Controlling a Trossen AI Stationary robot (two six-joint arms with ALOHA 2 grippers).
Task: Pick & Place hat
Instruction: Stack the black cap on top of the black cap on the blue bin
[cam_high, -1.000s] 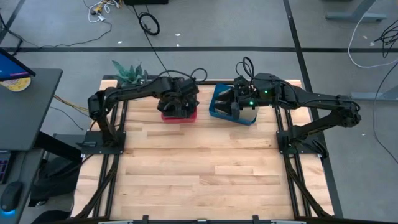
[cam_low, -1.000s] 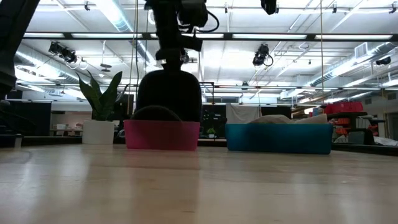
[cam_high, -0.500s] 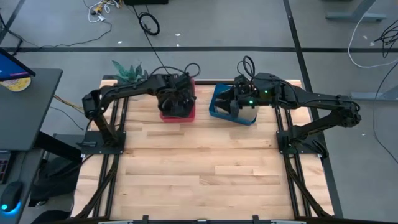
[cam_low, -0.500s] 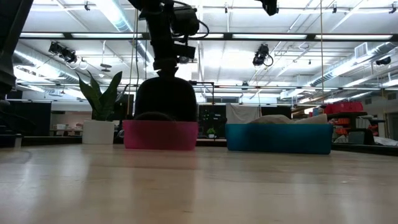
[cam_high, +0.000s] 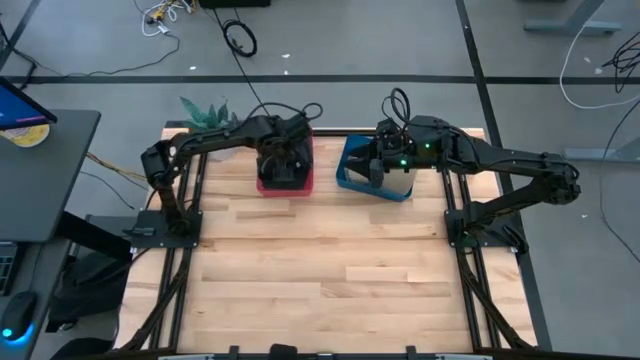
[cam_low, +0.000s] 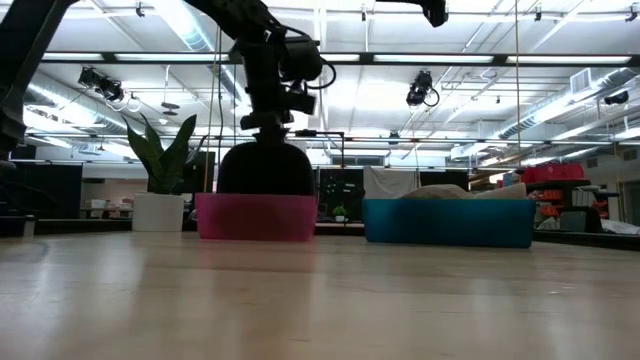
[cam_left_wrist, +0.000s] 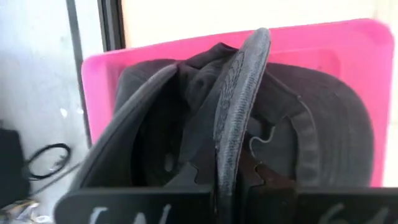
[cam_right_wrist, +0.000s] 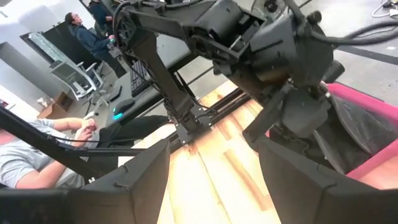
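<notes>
A dark hat (cam_high: 283, 168) hangs in the pink bin (cam_high: 303, 186) at the table's far edge, with my left gripper (cam_high: 283, 150) shut on it from above. The low view shows the hat (cam_low: 265, 168) as a dark dome rising from the pink bin (cam_low: 258, 217). My right gripper (cam_high: 372, 166) hovers open and holding nothing, high over the blue bin (cam_high: 350, 180), pointing toward the left arm. My left gripper pinches a stitched, curved edge of the hat (cam_left_wrist: 233, 124) between its two fingers, which come steeply from above. The hat hangs below the fingers, its crown spread to either side. Its lower part sits inside the pink bin's walls (cam_left_wrist: 99, 74). Whether it touches the bottom, I cannot tell.
A light-coloured hat (cam_low: 440, 191) lies in the blue bin (cam_low: 447, 222). A potted plant (cam_low: 158, 190) stands at the far left corner. The near part of the wooden table (cam_high: 320, 270) carries no objects. People sit beyond the table's left side in the right wrist view.
My left gripper has come down and drifted slightly toward the table's left and far edges, staying shut. The hat has sunk with it, from hanging above the pink bin to sitting lower between its walls.
</notes>
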